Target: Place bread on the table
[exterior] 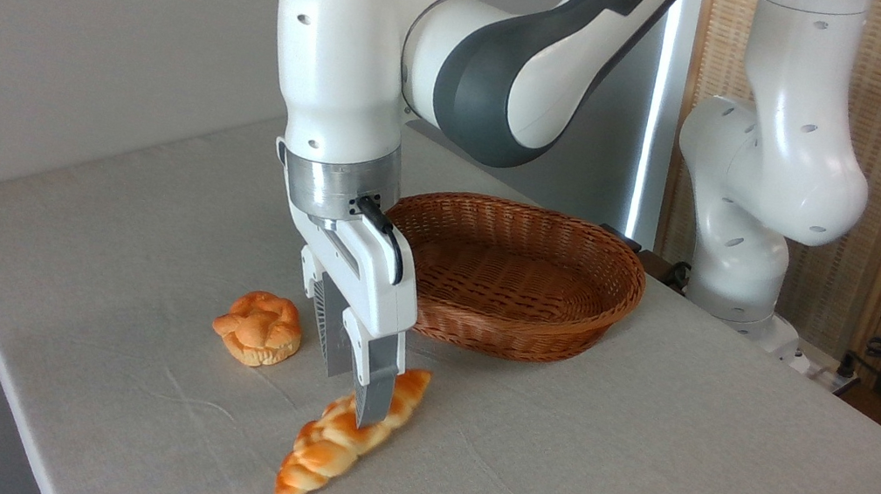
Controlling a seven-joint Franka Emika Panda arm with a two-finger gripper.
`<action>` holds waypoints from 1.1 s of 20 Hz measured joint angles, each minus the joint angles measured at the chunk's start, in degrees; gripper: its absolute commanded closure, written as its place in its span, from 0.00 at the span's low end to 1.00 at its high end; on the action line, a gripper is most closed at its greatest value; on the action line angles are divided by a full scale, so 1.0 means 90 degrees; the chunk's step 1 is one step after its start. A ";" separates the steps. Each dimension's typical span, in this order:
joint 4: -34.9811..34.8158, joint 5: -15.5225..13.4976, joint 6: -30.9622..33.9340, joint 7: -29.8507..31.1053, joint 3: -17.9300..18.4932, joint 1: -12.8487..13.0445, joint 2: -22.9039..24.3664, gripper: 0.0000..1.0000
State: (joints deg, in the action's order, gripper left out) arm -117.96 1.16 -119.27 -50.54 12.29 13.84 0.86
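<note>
Nearest the camera, low and a little left of the frame's centre, the bread [339,440] lies on the table [635,472], out of the basket. Its long axis runs on a diagonal: one tapered end points toward the lower left of the frame, the other toward the upper right, in the direction of the basket. The lower end rests on the grey-beige cloth; the upper end seems slightly raised, though whether it clears the cloth is hard to judge.

The gripper [351,392] comes down on the loaf's upper half. Its fingers [375,391] stand on either side of the braid (the near one covers part of the crust), spread only about as wide as the loaf is thick. They are open, not pinching the bread.

To the left, just beyond the loaf, a small round knotted bun [259,328] sits on the cloth, apart from both the bread and the gripper.

The hand points nearly straight down, with a slight tilt. Above it the wrist rises to a white joint with a blue light in the upper middle of the frame, and the arm [512,73] then sweeps up to the right.

Behind the gripper, at mid-frame, sits the brown wicker basket [562,319], and farther right the arm's white base stands at the table's far edge.
</note>
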 measured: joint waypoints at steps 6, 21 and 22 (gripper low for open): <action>0.0160 0.0000 0.0011 0.0001 0.0023 -0.0003 0.0029 0.00; 0.2623 -0.0090 0.2765 0.0691 0.0106 -0.0035 0.0245 0.00; 0.2775 -0.0153 0.2976 0.0746 0.0105 -0.0035 0.0248 0.00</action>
State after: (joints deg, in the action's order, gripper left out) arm -92.99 -0.22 -92.49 -43.82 13.24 13.53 3.09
